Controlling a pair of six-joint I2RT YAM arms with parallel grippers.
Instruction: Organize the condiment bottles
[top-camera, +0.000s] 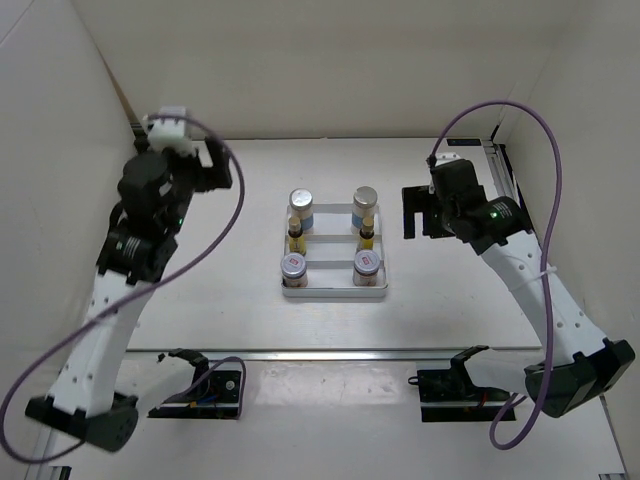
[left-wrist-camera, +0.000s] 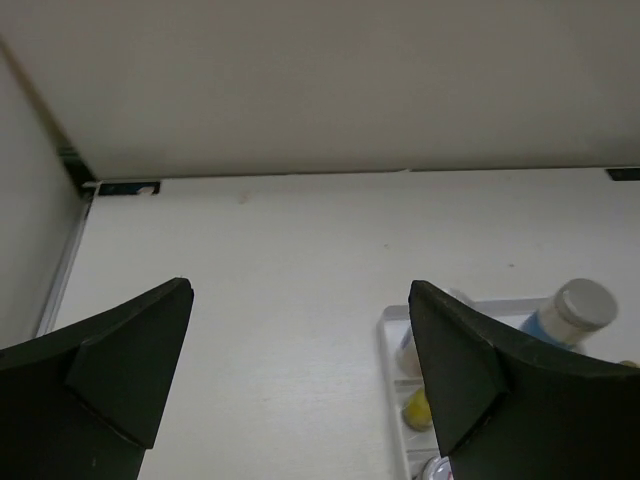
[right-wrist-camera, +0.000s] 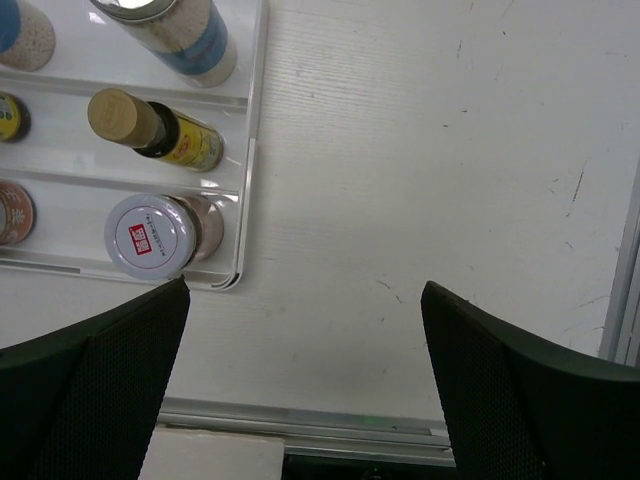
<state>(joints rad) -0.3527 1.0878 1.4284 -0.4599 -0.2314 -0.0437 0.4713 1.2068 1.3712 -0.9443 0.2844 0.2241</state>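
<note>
A clear tray (top-camera: 335, 293) at the table's middle holds all six condiment bottles in two columns. Two tall white silver-capped bottles (top-camera: 301, 205) (top-camera: 365, 201) stand at the back, two slim yellow bottles (top-camera: 296, 238) (top-camera: 367, 236) in the middle, two squat jars (top-camera: 293, 266) (top-camera: 367, 263) in front. My left gripper (top-camera: 218, 165) is open and empty, raised left of the tray (left-wrist-camera: 392, 322). My right gripper (top-camera: 410, 212) is open and empty just right of the tray. The right wrist view shows a jar (right-wrist-camera: 150, 237), a slim bottle (right-wrist-camera: 150, 127) and a white bottle (right-wrist-camera: 185, 35).
White enclosure walls close in the back and sides. A metal rail (top-camera: 330, 352) runs along the front, with two black fixtures (top-camera: 200, 385) (top-camera: 450, 385) below it. Another rail (right-wrist-camera: 625, 300) edges the table beside my right gripper (right-wrist-camera: 304, 290).
</note>
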